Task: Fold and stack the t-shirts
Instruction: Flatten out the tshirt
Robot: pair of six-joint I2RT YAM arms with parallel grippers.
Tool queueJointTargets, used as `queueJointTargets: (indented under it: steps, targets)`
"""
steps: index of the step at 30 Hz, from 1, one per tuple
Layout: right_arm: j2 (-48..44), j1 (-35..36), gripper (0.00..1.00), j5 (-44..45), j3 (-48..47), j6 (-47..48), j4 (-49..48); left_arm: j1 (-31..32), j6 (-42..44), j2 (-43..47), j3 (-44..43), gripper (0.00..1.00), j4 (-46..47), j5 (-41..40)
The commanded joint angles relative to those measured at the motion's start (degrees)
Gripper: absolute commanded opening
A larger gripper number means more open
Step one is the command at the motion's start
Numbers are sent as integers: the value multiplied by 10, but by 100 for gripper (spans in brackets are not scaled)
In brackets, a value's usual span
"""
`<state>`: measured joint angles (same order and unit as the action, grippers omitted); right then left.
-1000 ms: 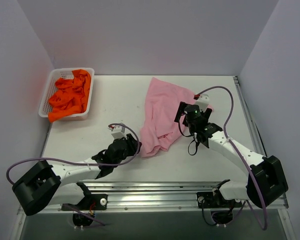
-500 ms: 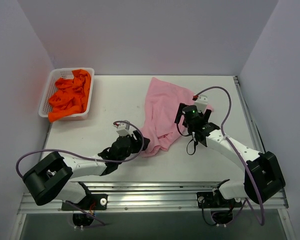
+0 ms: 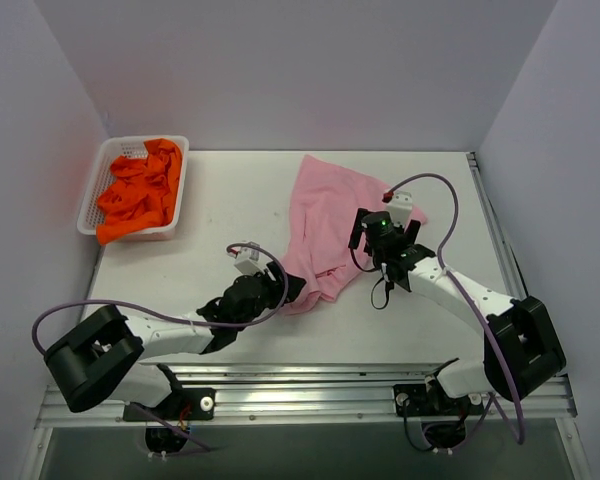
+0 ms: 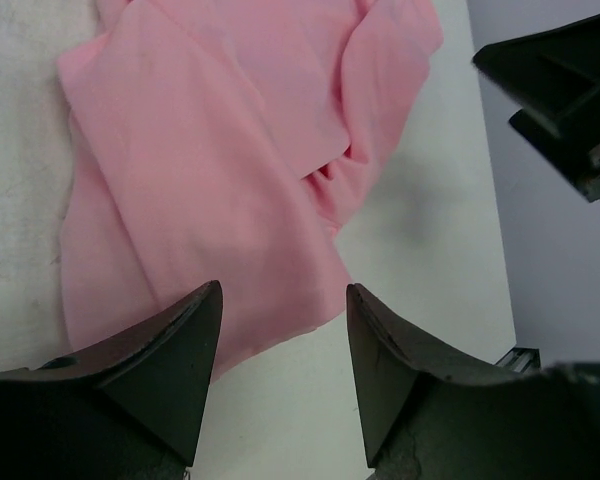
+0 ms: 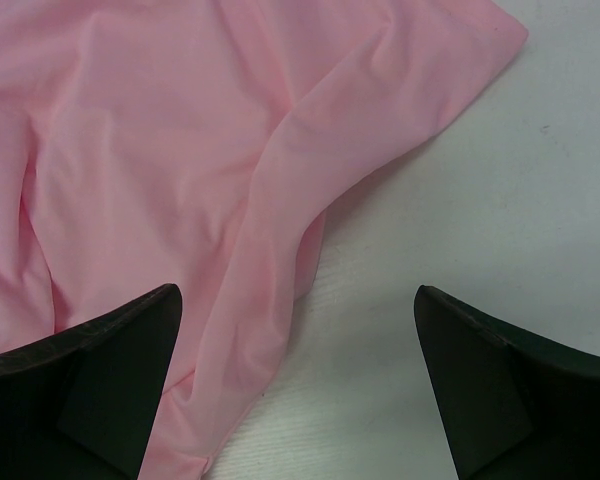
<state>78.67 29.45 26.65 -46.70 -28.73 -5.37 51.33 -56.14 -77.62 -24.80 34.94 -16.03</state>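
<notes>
The light pink t-shirt (image 3: pixel 325 220) lies rumpled on the white table, right of centre. My left gripper (image 3: pixel 288 287) is open at the shirt's near left corner; in the left wrist view (image 4: pixel 284 330) the shirt's hem (image 4: pixel 230 230) lies between and beyond the fingers. My right gripper (image 3: pixel 365 218) is open over the shirt's right side; in the right wrist view (image 5: pixel 298 330) a fold of pink cloth (image 5: pixel 270 250) lies between the wide-apart fingers. Orange t-shirts (image 3: pixel 140 190) are heaped in the basket at far left.
The white mesh basket (image 3: pixel 98 175) stands at the table's far left corner. The right arm (image 4: pixel 570 90) shows dark at the upper right of the left wrist view. The table's metal front rail (image 3: pixel 310 385) runs along the near edge.
My left gripper has moved right to the shirt's near left corner. My right gripper has hardly moved. The shirt lies as before.
</notes>
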Motion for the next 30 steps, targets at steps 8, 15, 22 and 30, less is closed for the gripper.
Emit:
queueJointTargets:
  steps: [8, 15, 22, 30]
  targets:
    - [16, 1, 97, 26, -22, -8, 4, 22, -62, -58, 42, 61, 111, -1]
    - [24, 2, 97, 28, -24, -9, 6, 25, -64, -82, 42, 61, 126, -3]
    - [30, 2, 97, 29, -25, -8, 6, 52, -70, -20, 51, 60, 38, -58]
    - [41, 3, 97, 29, -29, -8, 6, 61, -68, 43, 66, 61, -13, -107]
